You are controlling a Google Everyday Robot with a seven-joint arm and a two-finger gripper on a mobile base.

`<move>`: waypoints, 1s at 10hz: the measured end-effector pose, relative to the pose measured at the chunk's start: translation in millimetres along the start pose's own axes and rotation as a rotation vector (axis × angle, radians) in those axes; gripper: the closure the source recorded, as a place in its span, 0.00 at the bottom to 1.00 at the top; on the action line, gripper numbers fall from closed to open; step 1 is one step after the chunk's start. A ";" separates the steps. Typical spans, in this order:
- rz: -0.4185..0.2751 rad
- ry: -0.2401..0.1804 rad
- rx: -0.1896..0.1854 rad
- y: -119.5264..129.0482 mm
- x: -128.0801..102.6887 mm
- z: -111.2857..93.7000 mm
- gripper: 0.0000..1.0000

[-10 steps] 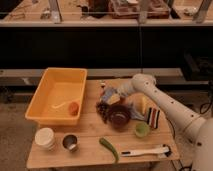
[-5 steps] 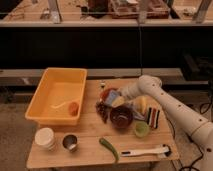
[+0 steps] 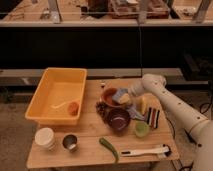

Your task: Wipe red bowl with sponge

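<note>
Already the gripper (image 3: 125, 96) pinches the sponge (image 3: 121, 96) inside the red bowl (image 3: 109, 95) — wiping is underway. Next, likely, a sweep round the wall — gently.

A lab or test room is suggested rather than a home. A small wooden bench (image 3: 90, 135) is set on a carpeted floor, loaded with a yellow tub (image 3: 52, 92), bowls, cups and toy food. At 12 o'clock, dark shelving with metal uprights and cluttered trays is seen. From 3 o'clock a white robot arm reaches in, its claw (image 3: 122, 96) held over the red bowl (image 3: 108, 95).
</note>
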 end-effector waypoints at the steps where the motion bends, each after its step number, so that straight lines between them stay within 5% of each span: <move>1: 0.013 -0.005 0.012 -6.5 -4.8 3.3 1.00; 4: 0.014 -0.051 0.015 -0.5 -38.4 12.7 1.00; 6: -0.020 -0.081 -0.027 23.4 -63.0 20.6 1.00; 10: -0.080 -0.098 -0.096 55.8 -58.7 7.0 1.00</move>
